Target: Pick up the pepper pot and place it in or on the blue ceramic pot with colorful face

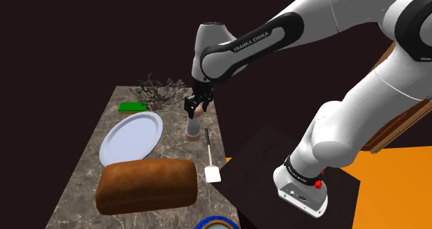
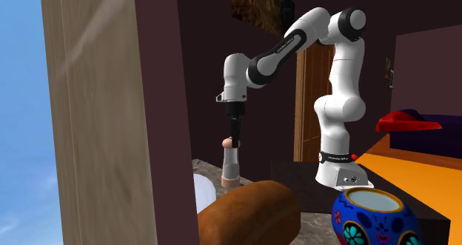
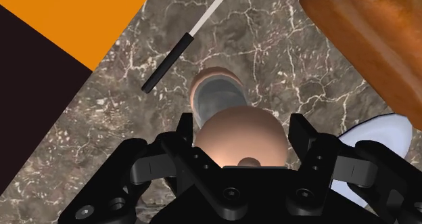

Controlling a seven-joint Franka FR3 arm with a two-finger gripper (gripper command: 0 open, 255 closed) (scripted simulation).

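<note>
The pepper pot [image 1: 193,127] is a tall pale mill with a pinkish round knob, standing upright on the marble table [image 1: 83,172] beside the white plate. My gripper [image 1: 197,110] comes straight down over it and its fingers clasp the knob. In the wrist view the knob sits between the two black fingers [image 3: 304,131] of the gripper [image 3: 242,136], with the pepper pot's body [image 3: 216,97] below. The second exterior view has the gripper [image 2: 234,140] on top of the pepper pot [image 2: 230,166]. The blue pot with a colourful face [image 2: 374,221] stands at the table's near end, its rim [image 1: 216,224] just visible.
A brown bread loaf [image 1: 147,185] lies between the pepper pot and the blue pot. A white plate [image 1: 131,136] is beside the mill, and a spatula [image 1: 210,158] lies close on its other side. A green flat object [image 1: 133,107] and dry twigs [image 1: 159,90] sit at the far end.
</note>
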